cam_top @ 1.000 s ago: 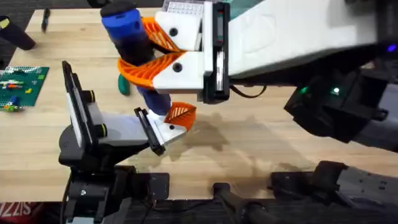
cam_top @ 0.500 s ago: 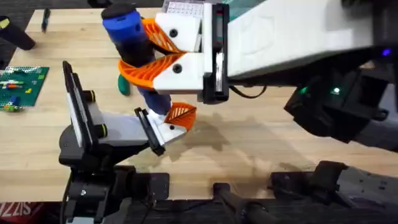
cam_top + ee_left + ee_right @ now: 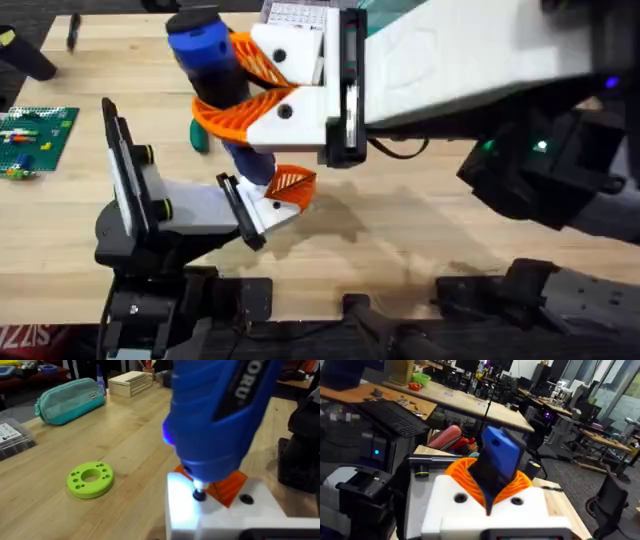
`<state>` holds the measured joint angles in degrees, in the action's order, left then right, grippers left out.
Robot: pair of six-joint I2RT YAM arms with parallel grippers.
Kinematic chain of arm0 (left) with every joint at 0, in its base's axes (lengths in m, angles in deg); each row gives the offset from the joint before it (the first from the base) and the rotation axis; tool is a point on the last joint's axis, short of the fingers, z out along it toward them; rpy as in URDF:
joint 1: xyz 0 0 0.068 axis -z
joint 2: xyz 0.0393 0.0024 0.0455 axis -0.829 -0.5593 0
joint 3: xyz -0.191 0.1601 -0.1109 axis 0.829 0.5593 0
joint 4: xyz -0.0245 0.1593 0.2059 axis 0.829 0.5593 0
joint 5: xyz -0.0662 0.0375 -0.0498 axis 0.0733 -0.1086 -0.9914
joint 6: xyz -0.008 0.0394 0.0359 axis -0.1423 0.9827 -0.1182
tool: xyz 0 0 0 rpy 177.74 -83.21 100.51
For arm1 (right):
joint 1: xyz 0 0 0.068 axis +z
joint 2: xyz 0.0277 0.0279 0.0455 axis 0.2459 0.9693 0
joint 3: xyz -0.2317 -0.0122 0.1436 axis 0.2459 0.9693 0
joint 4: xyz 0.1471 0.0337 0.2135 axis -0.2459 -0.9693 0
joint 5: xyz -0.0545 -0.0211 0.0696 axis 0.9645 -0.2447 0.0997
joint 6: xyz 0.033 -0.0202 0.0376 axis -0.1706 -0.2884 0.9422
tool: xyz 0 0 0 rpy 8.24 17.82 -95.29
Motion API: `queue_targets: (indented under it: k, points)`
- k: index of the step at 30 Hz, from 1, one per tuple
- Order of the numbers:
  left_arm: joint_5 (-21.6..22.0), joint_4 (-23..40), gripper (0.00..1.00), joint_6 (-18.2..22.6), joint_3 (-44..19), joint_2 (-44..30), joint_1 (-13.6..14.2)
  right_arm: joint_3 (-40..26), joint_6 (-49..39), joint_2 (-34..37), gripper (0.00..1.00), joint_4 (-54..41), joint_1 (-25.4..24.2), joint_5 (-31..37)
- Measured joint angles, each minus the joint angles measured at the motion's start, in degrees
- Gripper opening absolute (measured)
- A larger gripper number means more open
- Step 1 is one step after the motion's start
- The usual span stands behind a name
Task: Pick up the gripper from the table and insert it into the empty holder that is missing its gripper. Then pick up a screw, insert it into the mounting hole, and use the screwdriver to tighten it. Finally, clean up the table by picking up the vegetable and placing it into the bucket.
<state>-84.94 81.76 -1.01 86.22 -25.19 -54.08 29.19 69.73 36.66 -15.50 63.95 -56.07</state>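
Overhead, right tool [image 3: 245,85] clamps the screwdriver [image 3: 212,62] — bit on the holder [image 3: 272,208]; left tool's state unclear.

Overhead down; both wrists near screwdriver [image 3: 212,62].

Blue screwdriver [image 3: 212,62] w/ black cap; orange ribbed pads [image 3: 238,115] (white blocks); bright-green ring [image 3: 90,479]; teal pouch [image 3: 70,400].

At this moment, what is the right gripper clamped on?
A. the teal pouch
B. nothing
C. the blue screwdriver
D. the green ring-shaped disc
C: in the overhead view the right gripper's orange pads close around the blue screwdriver, held upright with its bit down on the white block at the left arm's fingertip.
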Motion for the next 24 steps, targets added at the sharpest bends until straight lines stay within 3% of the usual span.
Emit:
queue_targets:
  k: [7, 11, 14, 20, 24]
  points:
    - [0.0, 0.0, 0.019, 0.0, 0.0, 0.0, 0.0, 0.1, 0.0, 0.0, 0.007, 2.2, 0.0, -0.1]
    - [0.0, 0.0, 0.019, 0.1, 0.0, 0.0, 0.0, 0.7, 0.0, 0.5, 0.007, 12.6, -0.1, 0.8]
    - [0.0, 0.0, 0.019, 0.1, 0.0, 0.1, 0.0, -1.2, 0.0, 0.5, 0.007, 13.7, -1.0, 1.2]
    - [0.0, 0.0, 0.019, 0.1, 0.0, 0.1, 0.0, -6.6, -2.4, 0.5, 0.007, 5.9, -4.1, 1.3]
    - [0.0, 0.0, 0.019, 0.1, 0.0, 0.0, 0.0, -10.4, -9.1, 0.5, 0.007, -9.1, -7.1, 1.9]
